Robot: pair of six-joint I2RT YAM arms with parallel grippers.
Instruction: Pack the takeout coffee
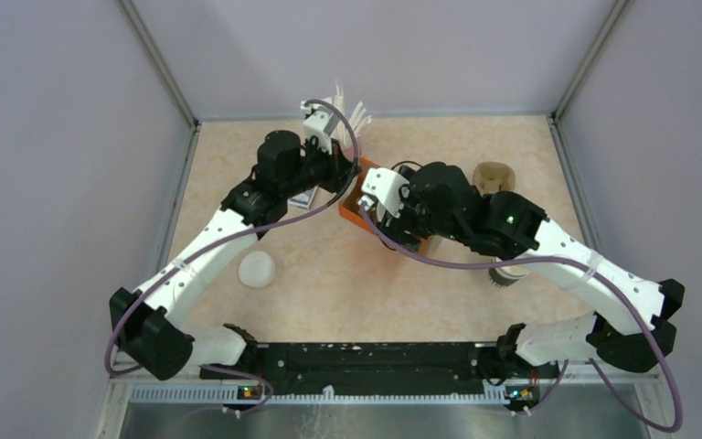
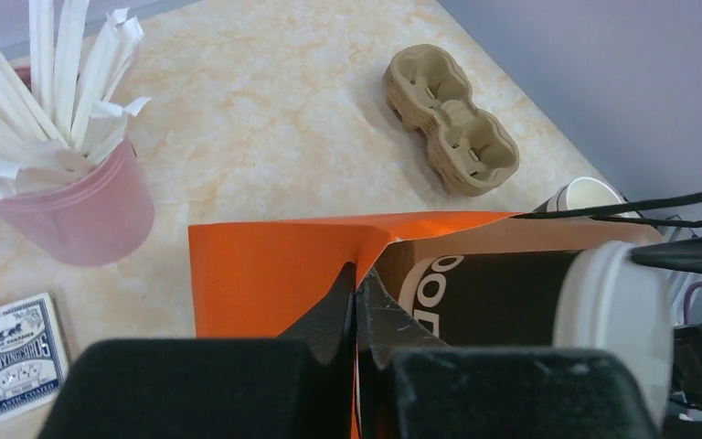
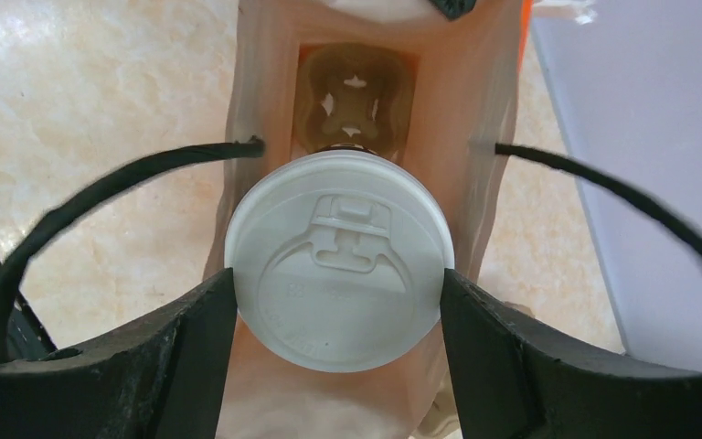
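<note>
1. The left gripper (image 2: pixel 356 285) was closed tight on the top edge of the orange bag (image 2: pixel 270 274), pinching one wall to hold the mouth open.
2. The right gripper (image 3: pixel 338 283) was clamped on the takeout coffee (image 3: pixel 338 242), one finger pressed to each side of its white lid (image 2: pixel 612 320). The cup sat at the bag's mouth with its dark body partly inside — not yet seated.
3. Deep in the bag lay a pulp cup holder (image 3: pixel 355 102), which looked to be the landing spot.
4. First risk: the hold appeared to be on the lid's rim, so a harder squeeze or a catch on the bag wall could pop the lid and spill the coffee.
5. Second risk: the thin paper pinch could slip or tear, letting the mouth collapse onto the cup.
6. Third risk: the black handles (image 3: pixel 119 174) looped close beside the fingers and could snag them on the way out.
7. Released off-centre, the cup might miss the holder's socket and tip — the bag left little room to correct.
</note>
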